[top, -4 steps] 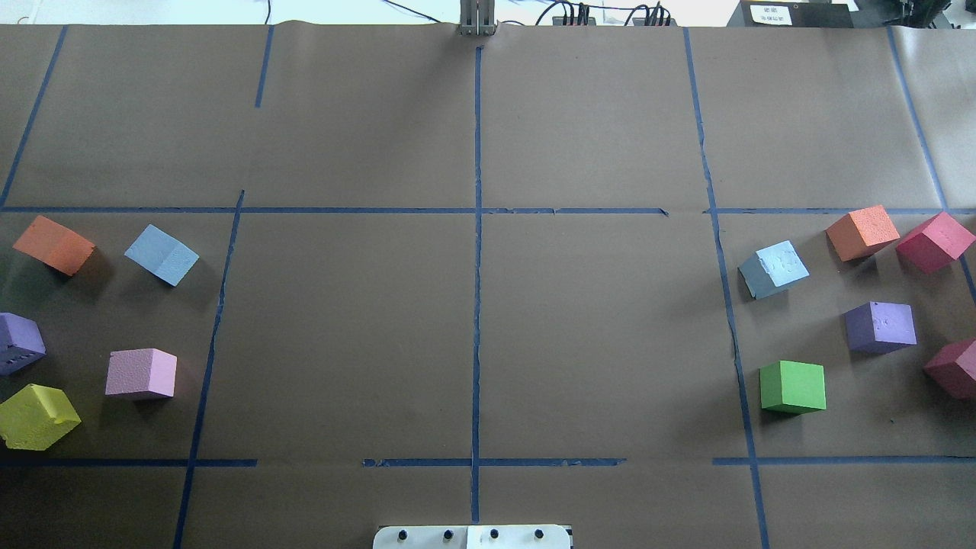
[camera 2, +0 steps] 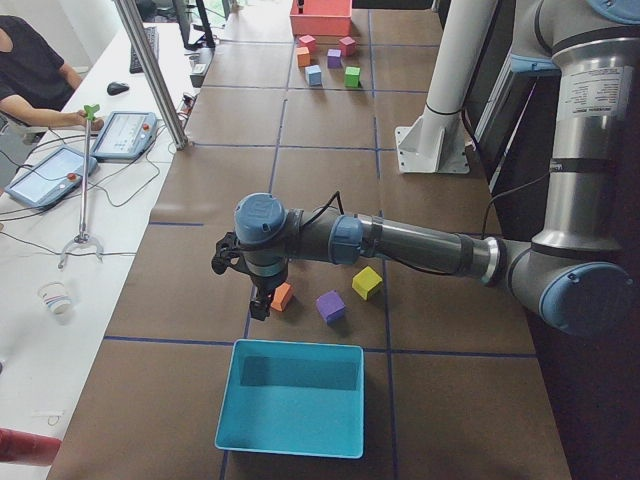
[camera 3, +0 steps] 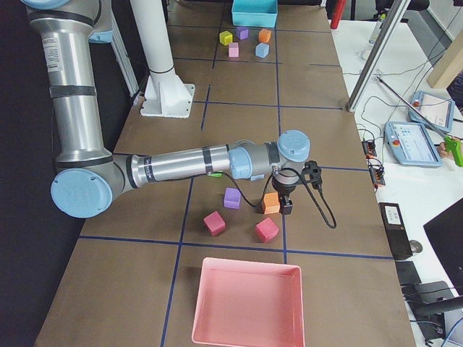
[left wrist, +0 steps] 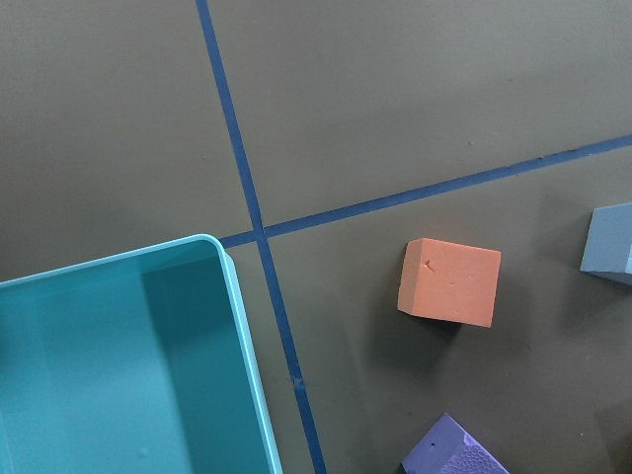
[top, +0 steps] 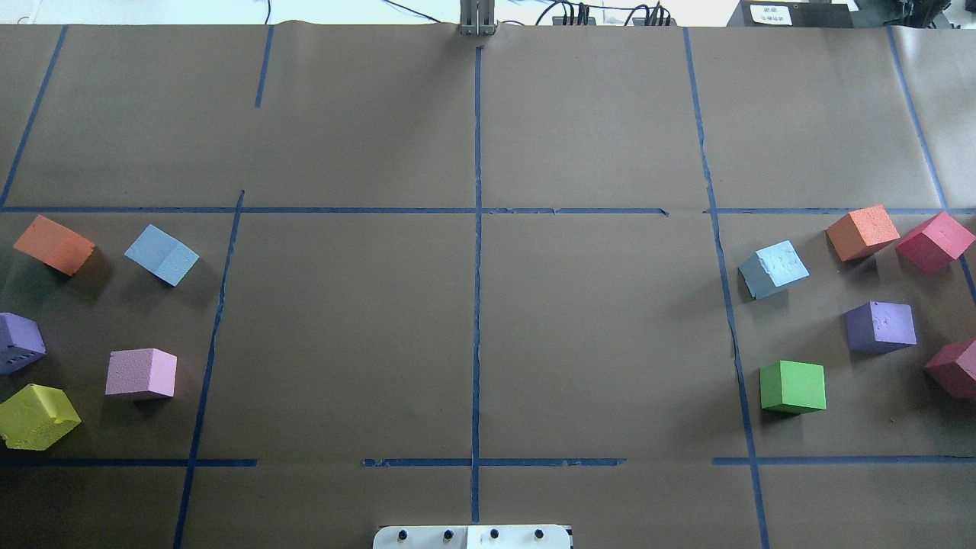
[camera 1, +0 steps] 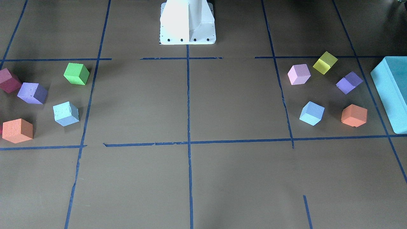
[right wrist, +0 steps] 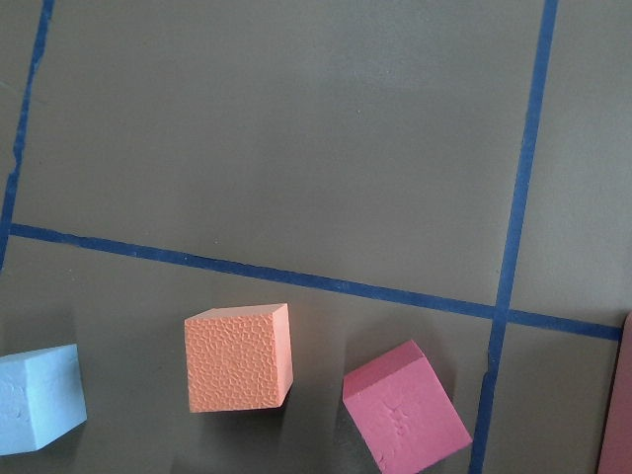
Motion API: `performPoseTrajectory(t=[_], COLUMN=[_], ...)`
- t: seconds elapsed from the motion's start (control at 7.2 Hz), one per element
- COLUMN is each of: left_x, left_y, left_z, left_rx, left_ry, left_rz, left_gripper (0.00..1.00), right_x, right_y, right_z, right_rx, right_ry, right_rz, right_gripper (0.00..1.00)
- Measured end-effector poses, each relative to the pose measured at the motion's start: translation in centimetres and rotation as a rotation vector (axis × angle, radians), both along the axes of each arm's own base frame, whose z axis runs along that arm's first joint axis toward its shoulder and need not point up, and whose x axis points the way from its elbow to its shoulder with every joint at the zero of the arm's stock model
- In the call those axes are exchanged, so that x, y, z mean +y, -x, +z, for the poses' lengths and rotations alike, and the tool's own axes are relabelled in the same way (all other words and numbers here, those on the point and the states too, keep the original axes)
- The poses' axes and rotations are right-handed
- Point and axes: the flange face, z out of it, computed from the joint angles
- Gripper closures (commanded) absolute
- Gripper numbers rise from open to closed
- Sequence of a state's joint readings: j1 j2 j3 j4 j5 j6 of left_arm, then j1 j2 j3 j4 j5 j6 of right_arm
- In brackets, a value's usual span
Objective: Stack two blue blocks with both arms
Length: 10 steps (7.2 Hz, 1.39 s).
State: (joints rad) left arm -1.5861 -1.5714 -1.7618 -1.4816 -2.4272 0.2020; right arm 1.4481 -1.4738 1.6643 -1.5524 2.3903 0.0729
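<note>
Step in hand: approach. Nothing is grasped yet. Both blue blocks are seen on the surface, unstacked and well apart, one at each end. The left blue block is noted near the left orange block. The right blue block is noted near the right orange block.

Neither arm is caught in the overhead or front views. The left gripper is seen from the side only, held high beside the left orange block, near the teal box. How far it is open cannot be told, and nothing is seen held in it. The right gripper is likewise seen from the side only, high beside the right orange block. Its opening cannot be told either.

In each wrist view the orange block is framed more fully, while the blue block is cut off at the edge.

Next move, as judged: each gripper is to be shifted past the orange block until the blue block is centred, turned to match the block's skewed faces, then lowered and closed. One block is then to be set squarely on the other. The blocks look like foam, so a light squeeze is called for.
</note>
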Motion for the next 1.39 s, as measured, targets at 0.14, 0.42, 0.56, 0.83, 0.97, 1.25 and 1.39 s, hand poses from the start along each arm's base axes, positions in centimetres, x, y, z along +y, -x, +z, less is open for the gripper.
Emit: performPoseTrajectory(t=[0.14,0.42,0.56,0.83,0.97,1.25,1.39], left_x=[0.0,0.2,0.3,0.3,0.4,0.5,0.5], left_y=[-0.1,-0.2,-0.3,-0.6,-0.6,-1.6,-2.4], left_z=[-0.3,-0.2,0.1,0.8,1.2,1.6,1.6], left_rx=[0.001,0.011,0.013,0.014,0.013,0.015,0.017], left_ry=[-0.007,-0.006,0.0,-0.027,-0.056,-0.078,-0.08], left_rz=[0.001,0.005,0.007,0.015,0.017,0.037,0.053], left_gripper=[0.0,0.0,0.0,0.0,0.0,0.0,0.0], right_x=[0.1,0.6,0.6,0.6,0.7,1.6,2.3], right_y=[0.0,-0.1,0.0,1.3,3.3,11.6,16.5], right_z=[0.0,0.8,1.1,0.5,-0.5,-4.4,-6.7], right_rx=[-0.001,-0.002,-0.004,-0.019,-0.037,-0.096,-0.11], right_ry=[-0.012,-0.042,-0.053,-0.078,-0.104,-0.104,-0.09], right_rz=[-0.001,-0.002,-0.002,-0.026,-0.043,-0.016,0.021], right_gripper=[0.0,0.0,0.0,0.0,0.0,0.03,0.07])
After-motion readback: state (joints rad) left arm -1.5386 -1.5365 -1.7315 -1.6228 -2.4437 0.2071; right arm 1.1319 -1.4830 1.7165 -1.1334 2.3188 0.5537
